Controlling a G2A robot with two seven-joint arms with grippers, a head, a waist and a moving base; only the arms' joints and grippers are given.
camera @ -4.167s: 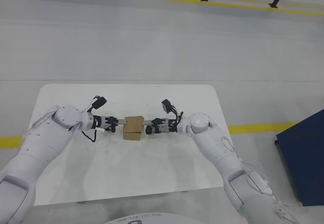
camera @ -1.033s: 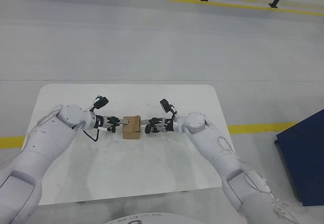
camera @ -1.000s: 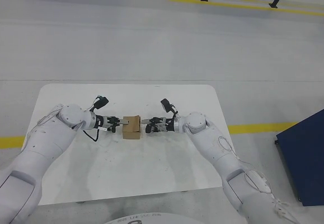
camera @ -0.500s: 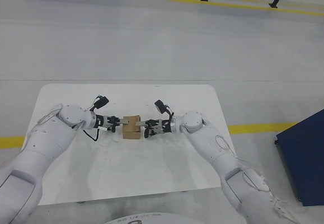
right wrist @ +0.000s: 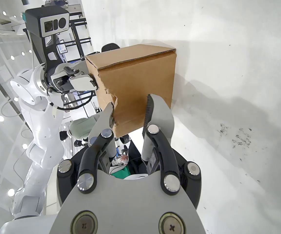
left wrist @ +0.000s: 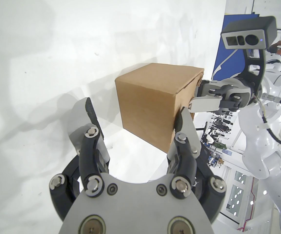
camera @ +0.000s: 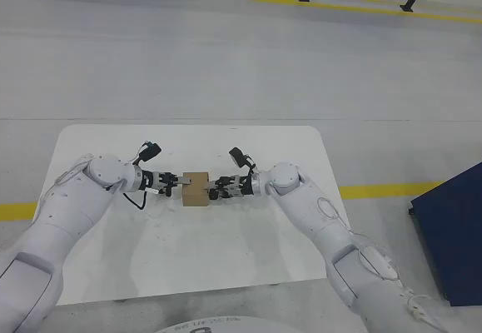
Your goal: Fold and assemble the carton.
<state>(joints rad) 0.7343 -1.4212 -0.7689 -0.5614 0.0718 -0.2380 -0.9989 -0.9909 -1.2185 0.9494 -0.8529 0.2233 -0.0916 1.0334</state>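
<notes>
**Now: carton (camera: 195,189) caught end to end between two grippers**

Standing by the white table (camera: 249,241), I see the brown cardboard carton folded into a closed box. It sits on the tabletop directly ahead of both sets of jaws, with one arm at each end.

The left gripper (left wrist: 135,105) has its jaws spread wide, wider than the end of the box they face. One finger (left wrist: 183,122) touches the carton's near corner. The other finger (left wrist: 91,115) stands clear off to the side with bare table beyond it. Nothing is clamped between them.

The right gripper (right wrist: 130,102) comes in from the opposite end. Its jaws stand only a little apart, and the tips are set against the carton's end face. A ragged, torn edge (right wrist: 114,113) of the cardboard runs just beside one tip. The box face shows through the narrow gap between the two.
</notes>
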